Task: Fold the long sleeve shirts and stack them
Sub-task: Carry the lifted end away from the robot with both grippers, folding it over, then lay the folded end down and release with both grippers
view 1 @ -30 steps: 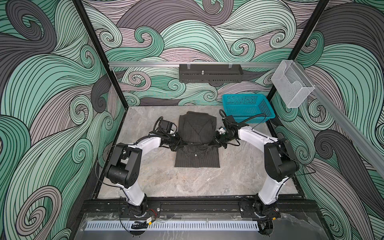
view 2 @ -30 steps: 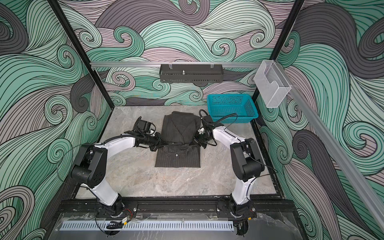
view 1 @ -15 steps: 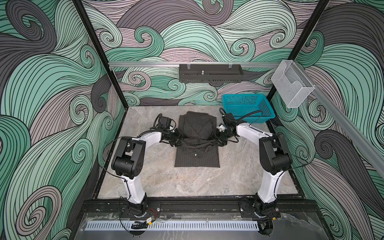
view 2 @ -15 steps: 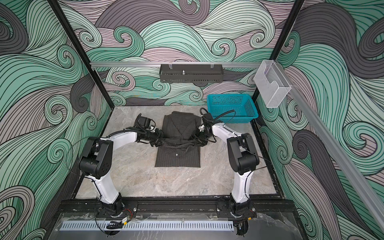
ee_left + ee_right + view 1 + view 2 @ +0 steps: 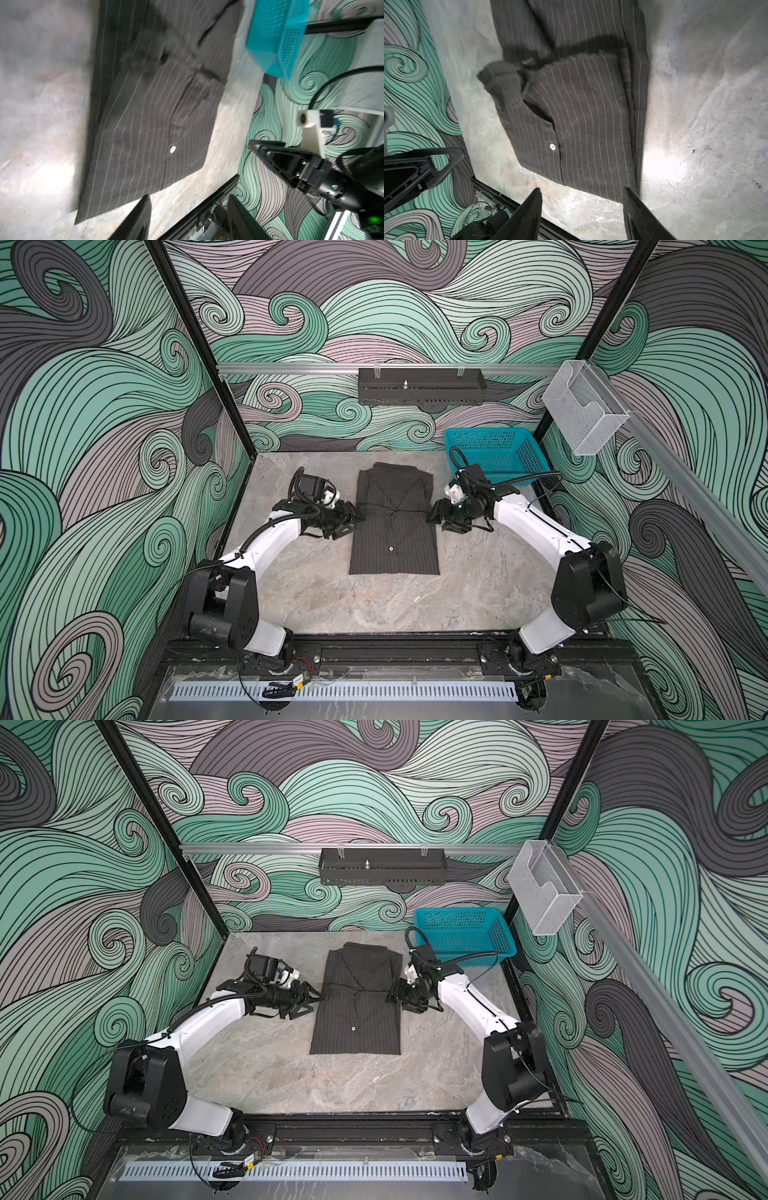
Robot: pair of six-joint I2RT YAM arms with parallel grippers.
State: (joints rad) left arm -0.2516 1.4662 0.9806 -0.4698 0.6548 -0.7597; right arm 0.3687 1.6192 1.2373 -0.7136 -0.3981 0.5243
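Observation:
The long sleeve shirt (image 5: 395, 531) (image 5: 356, 1011) is dark with pale pinstripes. It lies flat at the middle of the table as a narrow folded rectangle, with a crease across its middle and one whitish button showing. My left gripper (image 5: 353, 519) (image 5: 316, 999) is open beside the shirt's left edge, level with the crease. My right gripper (image 5: 433, 517) (image 5: 391, 996) is open beside the right edge. In the wrist views both the left gripper (image 5: 189, 197) and the right gripper (image 5: 582, 189) hold nothing. The shirt (image 5: 155, 104) (image 5: 581, 104) lies beyond the fingertips.
A teal mesh basket (image 5: 494, 452) (image 5: 461, 928) (image 5: 274, 31) stands at the back right corner, just behind my right wrist. A black tray (image 5: 419, 391) and a clear holder (image 5: 582, 414) hang on the walls. Bare marble table (image 5: 374, 605) lies in front of the shirt.
Both grippers were shut at the shirt's middle a second ago. They have opened, let go of the cloth, and drawn back to either side of it.

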